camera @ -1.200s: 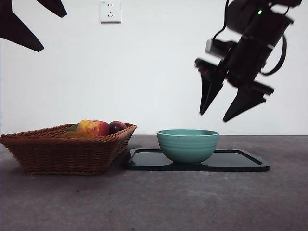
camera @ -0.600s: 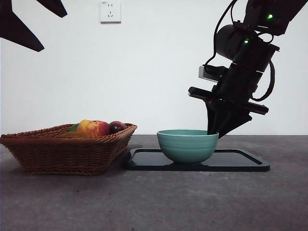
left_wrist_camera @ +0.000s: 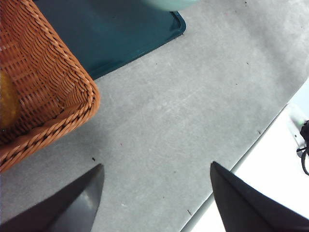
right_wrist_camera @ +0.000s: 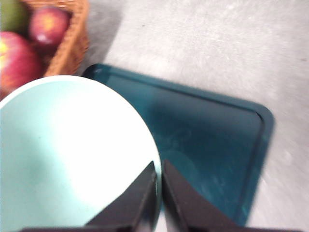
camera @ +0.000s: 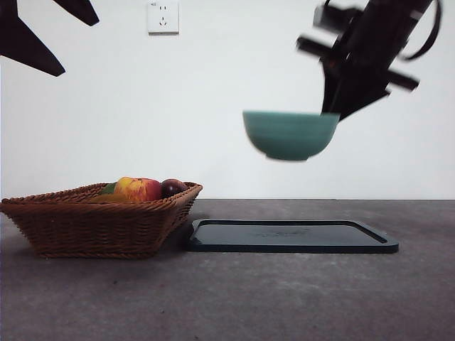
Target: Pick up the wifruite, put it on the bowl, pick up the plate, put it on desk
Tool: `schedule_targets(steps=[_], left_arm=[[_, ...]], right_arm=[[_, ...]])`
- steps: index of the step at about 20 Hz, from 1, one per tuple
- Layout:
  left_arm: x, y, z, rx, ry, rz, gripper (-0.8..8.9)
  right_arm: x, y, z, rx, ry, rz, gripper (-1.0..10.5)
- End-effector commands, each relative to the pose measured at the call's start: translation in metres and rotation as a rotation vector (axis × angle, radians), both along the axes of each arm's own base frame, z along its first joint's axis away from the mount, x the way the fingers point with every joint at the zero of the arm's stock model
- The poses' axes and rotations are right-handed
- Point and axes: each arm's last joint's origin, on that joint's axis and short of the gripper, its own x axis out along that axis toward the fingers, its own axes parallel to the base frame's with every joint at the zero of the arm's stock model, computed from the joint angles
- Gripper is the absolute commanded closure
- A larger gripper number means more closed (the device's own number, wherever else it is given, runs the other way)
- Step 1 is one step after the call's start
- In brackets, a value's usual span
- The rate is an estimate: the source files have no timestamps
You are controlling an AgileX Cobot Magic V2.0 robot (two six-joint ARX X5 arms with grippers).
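Teal ridged bowl [camera: 290,134] hangs pinched by its rim in the right gripper's [right_wrist_camera: 158,193] nearly closed jaws; left gripper [left_wrist_camera: 154,198] gapes, empty.

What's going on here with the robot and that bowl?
The right end effector has its jaws pinched on the rim of the round teal-green ceramic bowl and holds it in the air above the flat dark tray. The brown wicker basket of fruit sits beside the tray. The left end effector waits open, off to the side.

Basket [camera: 99,220] w/ fruit [camera: 138,188] left of tray [camera: 291,236] on desk [camera: 227,298]; bowl [camera: 290,133] above tray — airborne.
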Motion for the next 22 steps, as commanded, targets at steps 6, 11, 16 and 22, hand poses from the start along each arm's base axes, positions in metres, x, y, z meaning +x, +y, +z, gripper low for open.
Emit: schedule_targets(steps=[6,11,16,22], left_arm=[[0.001,-0.002,0.002,0.000,-0.019,-0.021,4.67],[0.001,-0.002,0.002,0.001,-0.019,-0.021,4.67],[0.001,-0.001,0.002,0.002,-0.015,-0.021,4.67],[0.001,-0.001,0.002,0.002,-0.014,-0.021,4.67]], right_arm=[[-0.074,-0.004,0.052,0.000,-0.082,0.112,9.3],[-0.108,0.000,0.026,0.016,-0.065,0.164,9.3],[-0.115,0.012,-0.019,0.030,-0.010,0.190,9.3],[-0.116,0.025,-0.057,0.013,0.039,0.186,9.3]])
